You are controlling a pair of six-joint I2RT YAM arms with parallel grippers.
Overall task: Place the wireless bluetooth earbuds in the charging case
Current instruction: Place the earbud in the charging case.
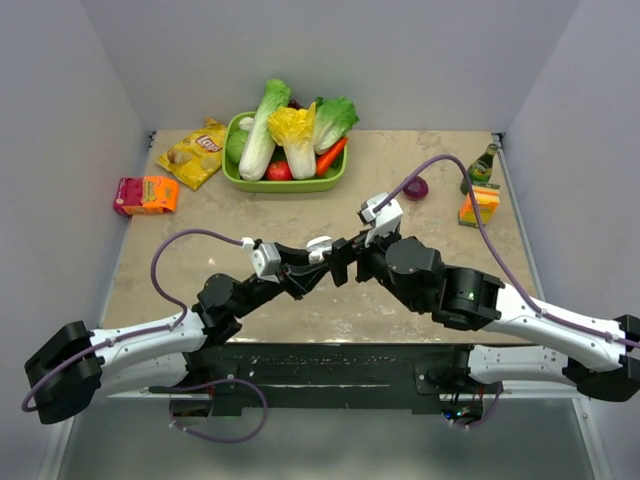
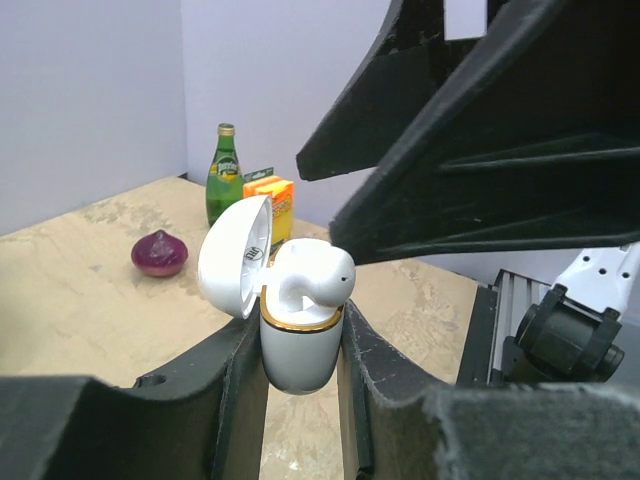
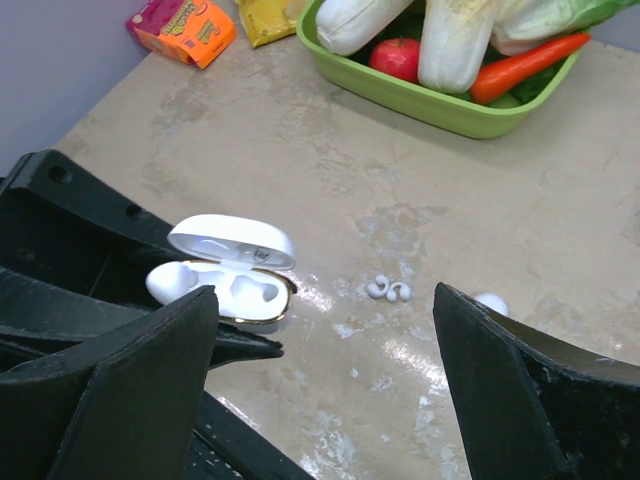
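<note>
My left gripper point(image 2: 300, 338) is shut on the charging case point(image 2: 297, 345), a white pebble with a gold rim, held upright off the table with its lid point(image 2: 236, 256) swung open. One white earbud point(image 2: 314, 280) lies across the case's mouth, its bulb sticking out past the rim point(image 3: 172, 281); the well beside it point(image 3: 256, 291) is empty. A small curled white piece point(image 3: 388, 290) lies on the table, and another white bit point(image 3: 490, 302) shows at the edge of my right finger. My right gripper point(image 3: 322, 298) is open, hovering just above and beside the case point(image 1: 320, 242), holding nothing.
A green tray point(image 1: 283, 185) of vegetables stands at the back centre. A yellow chip bag point(image 1: 195, 152) and a red-orange pack point(image 1: 146, 195) lie at the back left. A purple onion point(image 1: 416, 187), a green bottle point(image 1: 483, 165) and an orange box point(image 1: 478, 205) are at the back right.
</note>
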